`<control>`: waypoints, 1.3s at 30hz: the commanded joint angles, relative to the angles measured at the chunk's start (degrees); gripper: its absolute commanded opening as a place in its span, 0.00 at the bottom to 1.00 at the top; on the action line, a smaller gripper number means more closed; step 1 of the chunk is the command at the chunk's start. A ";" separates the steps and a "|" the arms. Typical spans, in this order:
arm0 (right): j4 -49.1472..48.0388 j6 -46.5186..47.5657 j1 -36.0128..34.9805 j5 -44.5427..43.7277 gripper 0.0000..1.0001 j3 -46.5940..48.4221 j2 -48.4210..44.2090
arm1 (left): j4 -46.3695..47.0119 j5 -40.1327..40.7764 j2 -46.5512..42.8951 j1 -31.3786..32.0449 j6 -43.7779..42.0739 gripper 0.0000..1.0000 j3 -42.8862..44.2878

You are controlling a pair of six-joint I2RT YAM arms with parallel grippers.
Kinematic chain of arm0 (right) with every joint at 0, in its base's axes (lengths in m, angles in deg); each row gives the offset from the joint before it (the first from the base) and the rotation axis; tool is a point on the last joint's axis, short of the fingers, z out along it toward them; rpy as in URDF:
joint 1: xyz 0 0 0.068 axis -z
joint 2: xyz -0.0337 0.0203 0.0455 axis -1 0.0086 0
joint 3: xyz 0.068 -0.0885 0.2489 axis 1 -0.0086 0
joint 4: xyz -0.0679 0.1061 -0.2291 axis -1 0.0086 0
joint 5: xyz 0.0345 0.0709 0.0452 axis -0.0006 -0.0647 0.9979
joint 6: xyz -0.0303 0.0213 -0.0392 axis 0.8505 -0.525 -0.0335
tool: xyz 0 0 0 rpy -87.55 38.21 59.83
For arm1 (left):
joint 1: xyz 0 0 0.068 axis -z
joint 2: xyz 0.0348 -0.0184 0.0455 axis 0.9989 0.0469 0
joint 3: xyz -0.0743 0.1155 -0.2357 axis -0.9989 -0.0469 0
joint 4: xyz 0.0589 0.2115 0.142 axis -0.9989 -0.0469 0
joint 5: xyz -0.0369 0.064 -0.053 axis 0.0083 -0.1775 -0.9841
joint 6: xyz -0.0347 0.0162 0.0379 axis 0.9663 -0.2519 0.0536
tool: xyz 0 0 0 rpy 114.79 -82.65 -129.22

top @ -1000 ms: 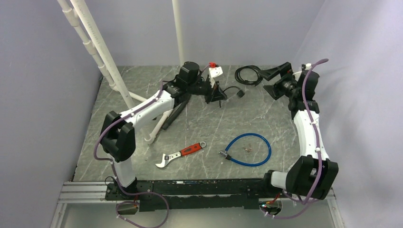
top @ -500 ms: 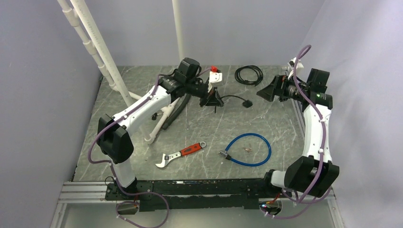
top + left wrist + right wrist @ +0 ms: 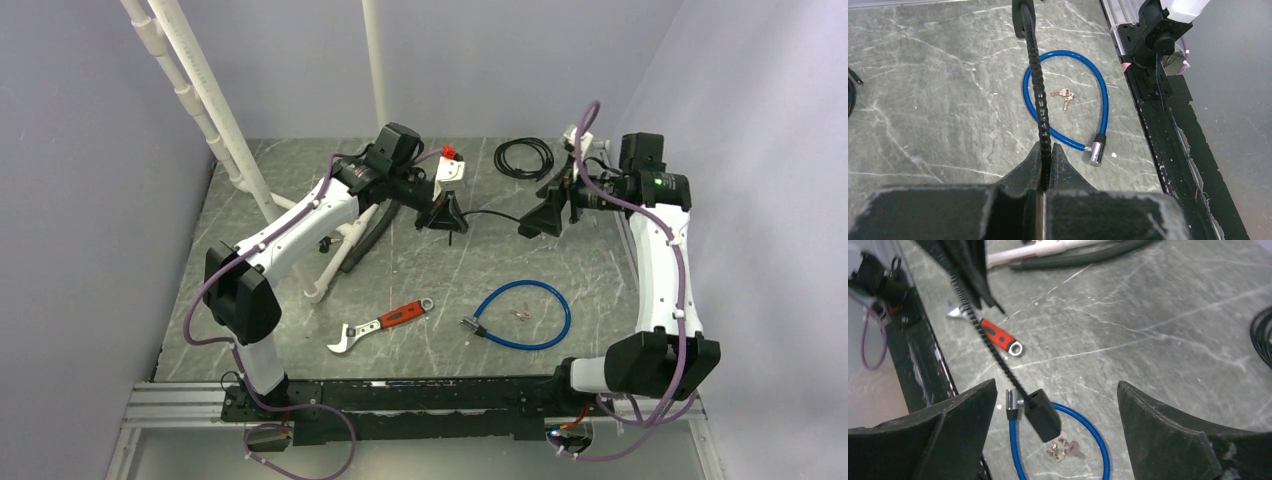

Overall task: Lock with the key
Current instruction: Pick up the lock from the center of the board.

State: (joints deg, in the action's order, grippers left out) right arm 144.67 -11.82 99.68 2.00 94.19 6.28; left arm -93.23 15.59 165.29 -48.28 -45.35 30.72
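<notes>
My left gripper (image 3: pixel 445 212) (image 3: pixel 1046 147) is shut on a black ribbed cable (image 3: pixel 1037 95) (image 3: pixel 490 213) and holds it above the table at the back centre. The cable's black block end (image 3: pixel 1042 414) hangs between the wide-apart fingers of my open right gripper (image 3: pixel 535 218) (image 3: pixel 1057 385), touching neither. Below, the blue cable lock (image 3: pixel 566 315) (image 3: pixel 1104 107) (image 3: pixel 1100 442) lies looped on the table, its ends joined at the metal lock. The keys (image 3: pixel 521 315) (image 3: pixel 1064 95) (image 3: pixel 1063 450) lie inside the loop.
A red-handled wrench (image 3: pixel 380 323) (image 3: pixel 998 337) lies left of the blue loop. A coiled black cord (image 3: pixel 523 158) sits at the back. White pipes (image 3: pixel 230 130) and a black hose (image 3: pixel 370 235) stand at the left. A white bracket with a red part (image 3: pixel 452 160) is behind the left gripper.
My right arm swung in from the back right toward the centre, bringing its open fingers around the cable's block end. The left gripper shifted slightly with the cable, whose end moved right.
</notes>
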 commanded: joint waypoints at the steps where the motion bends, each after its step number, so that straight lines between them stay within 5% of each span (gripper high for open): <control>1: 7.35 15.30 -4.85 2.55 0.86 1.72 -0.09 | 0.70 -4.13 -2.78 0.15 -2.13 0.00 1.97; 9: 13.27 27.00 -12.96 -2.16 0.59 4.35 3.38 | 0.16 -4.21 -4.42 -0.03 -3.68 0.00 0.81; 17: 15.98 38.30 -14.60 -8.92 0.53 2.05 2.83 | -0.16 -4.37 -4.92 -0.59 -4.70 0.00 0.63; 30: 18.36 41.82 -14.67 -11.29 0.50 0.98 2.45 | 0.24 -4.95 -4.65 -1.14 -4.68 0.00 0.65; 39: 18.13 41.89 -14.66 -11.66 0.29 0.73 2.47 | 1.39 -5.04 -5.08 -1.23 -4.21 0.00 -0.23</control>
State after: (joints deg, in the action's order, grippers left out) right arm 161.92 27.91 85.17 -10.42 94.76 9.98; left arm -93.66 13.41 162.95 -49.25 -48.78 30.70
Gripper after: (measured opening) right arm 0.318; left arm 0.039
